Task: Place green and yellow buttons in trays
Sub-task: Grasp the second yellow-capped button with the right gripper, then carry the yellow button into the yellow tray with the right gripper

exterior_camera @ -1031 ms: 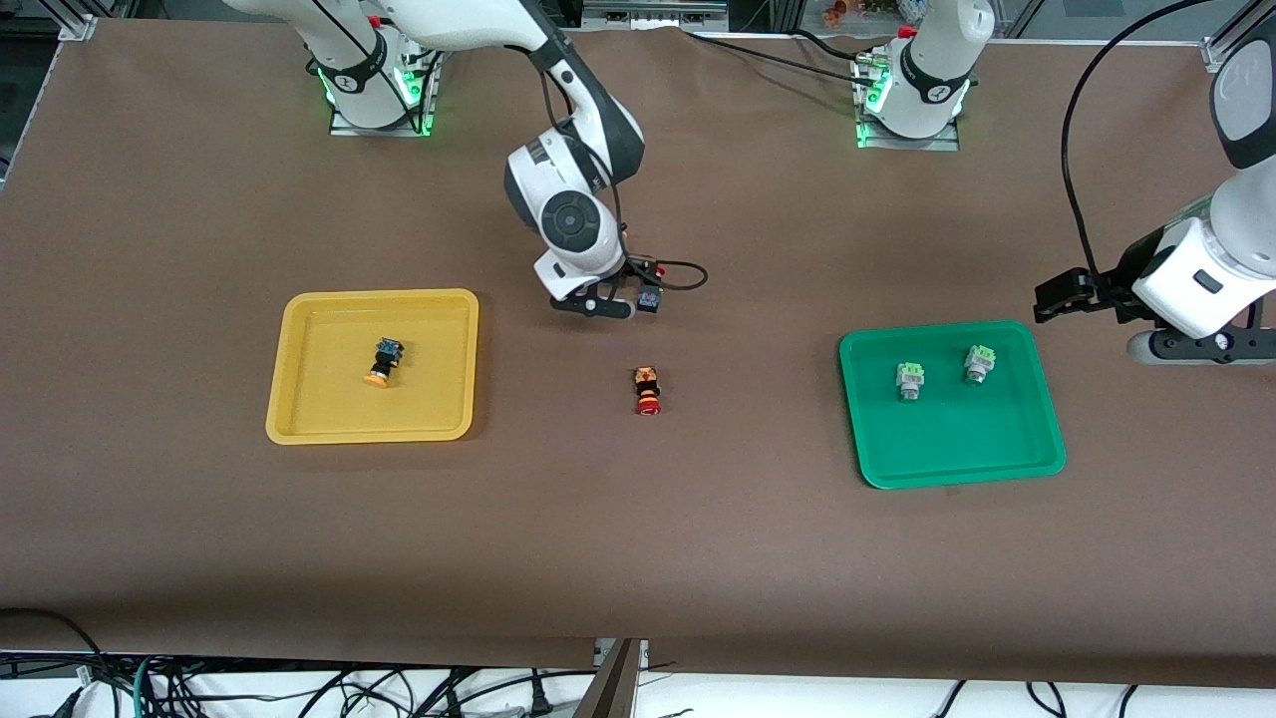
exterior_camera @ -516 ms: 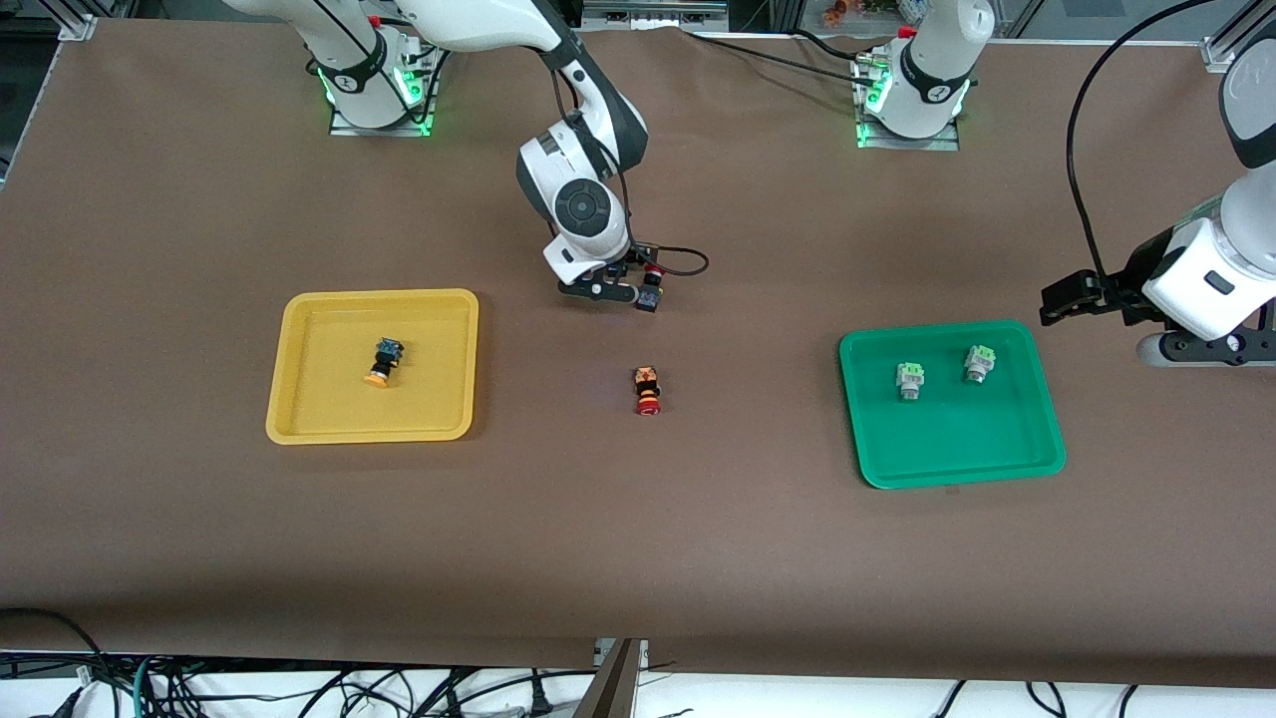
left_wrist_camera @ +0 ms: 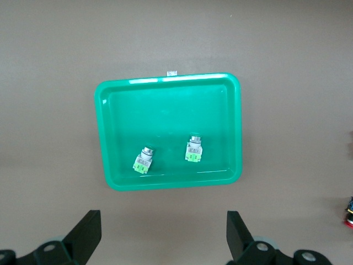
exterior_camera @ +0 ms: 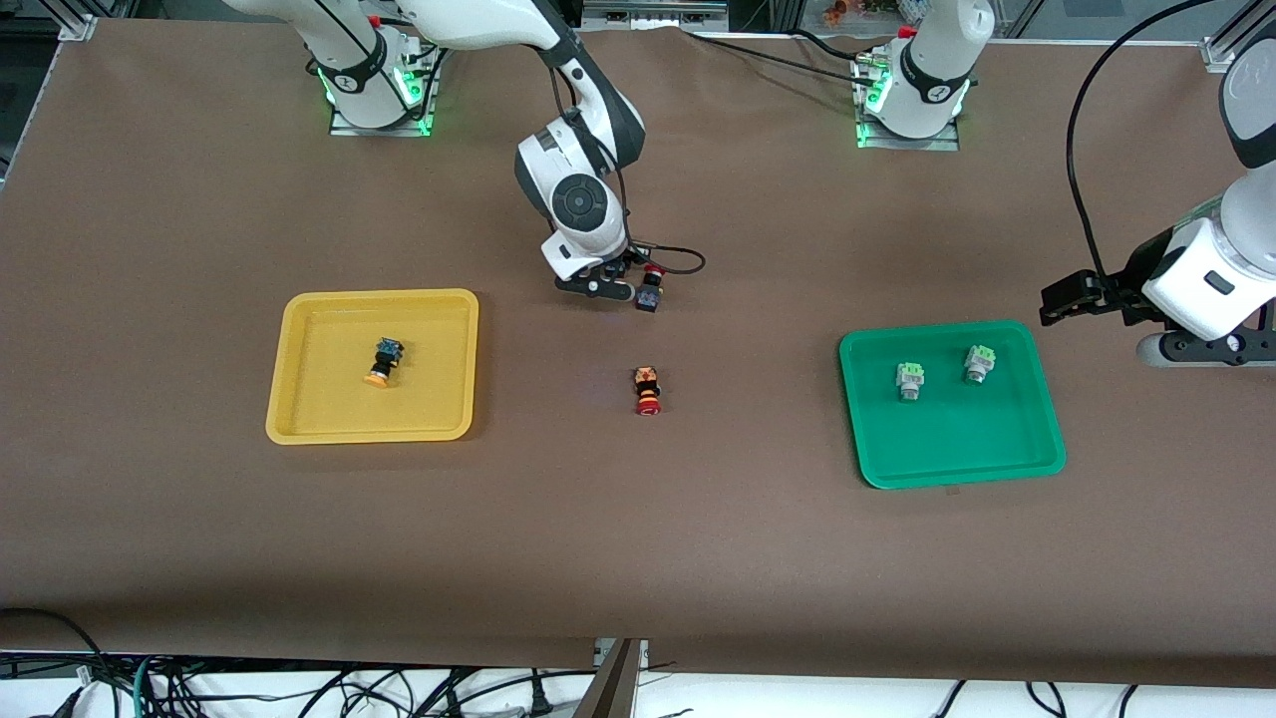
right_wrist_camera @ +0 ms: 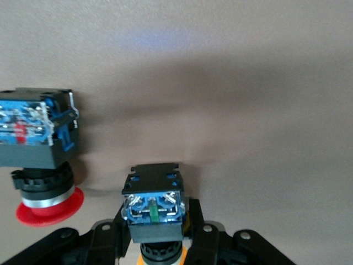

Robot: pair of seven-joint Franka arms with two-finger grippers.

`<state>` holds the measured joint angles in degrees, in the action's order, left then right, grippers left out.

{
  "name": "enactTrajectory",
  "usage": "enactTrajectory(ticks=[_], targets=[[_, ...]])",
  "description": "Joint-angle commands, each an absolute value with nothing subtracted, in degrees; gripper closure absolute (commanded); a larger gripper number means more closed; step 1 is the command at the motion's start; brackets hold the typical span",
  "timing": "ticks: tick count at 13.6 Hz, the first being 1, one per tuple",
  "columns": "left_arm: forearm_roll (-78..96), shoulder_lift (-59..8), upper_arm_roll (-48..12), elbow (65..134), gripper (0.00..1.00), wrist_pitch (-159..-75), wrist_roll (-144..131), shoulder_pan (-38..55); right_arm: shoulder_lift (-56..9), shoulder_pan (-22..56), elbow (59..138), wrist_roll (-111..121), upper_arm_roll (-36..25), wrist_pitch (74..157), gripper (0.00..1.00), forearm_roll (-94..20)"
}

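My right gripper (exterior_camera: 610, 287) is low over the middle of the table, shut on a yellow button (right_wrist_camera: 153, 187) with a black-blue body; its orange cap sits between the fingers (right_wrist_camera: 194, 221). Another yellow button (exterior_camera: 382, 362) lies in the yellow tray (exterior_camera: 429, 404). Two green buttons (exterior_camera: 909, 380) (exterior_camera: 978, 363) lie in the green tray (exterior_camera: 957, 449); the left wrist view shows the tray (left_wrist_camera: 165, 116) and both buttons (left_wrist_camera: 143, 160) (left_wrist_camera: 193, 149). My left gripper (exterior_camera: 1057, 299) is open and empty (left_wrist_camera: 164, 234), waiting above the table beside the green tray.
A red-capped switch (exterior_camera: 650, 284) lies right beside my right gripper; it also shows in the right wrist view (right_wrist_camera: 41, 143). A second red-capped switch (exterior_camera: 647, 390) lies nearer the front camera, between the two trays.
My right gripper has shifted a little toward the red-capped switch and settled around the yellow button. The left gripper drifted slightly toward its own end of the table.
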<state>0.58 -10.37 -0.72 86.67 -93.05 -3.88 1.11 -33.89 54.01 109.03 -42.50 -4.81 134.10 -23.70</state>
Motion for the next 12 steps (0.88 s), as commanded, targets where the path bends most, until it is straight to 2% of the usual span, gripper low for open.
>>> enactTrajectory(ticks=[1, 3, 6, 10, 12], targets=[[2.11, -11.6, -0.35, 84.29, 0.0, -91.49, -4.04, 1.41, -30.59, 54.23, 110.48, -41.32, -7.63, 134.21, 0.89, -24.7], [2.11, -11.51, -0.35, 84.29, 0.0, -91.49, -4.13, 1.41, -30.06, 54.23, 108.3, -37.47, -12.63, 127.48, 0.89, -24.35], [2.11, -11.69, -0.35, 84.37, 0.0, -91.49, -4.04, 1.41, -29.71, 54.23, 106.61, -18.88, -23.78, 117.36, 0.88, -24.35], [2.11, -11.69, -0.44, 84.29, 0.0, -91.49, -4.04, 1.32, -31.8, 53.62, 106.96, -6.44, -31.62, 116.72, 0.87, -23.38], [2.2, -11.69, -0.35, 84.29, 0.0, -91.49, -4.04, 1.32, -33.74, 52.22, 106.79, -2.39, -32.61, 118.12, 0.86, -23.12]])
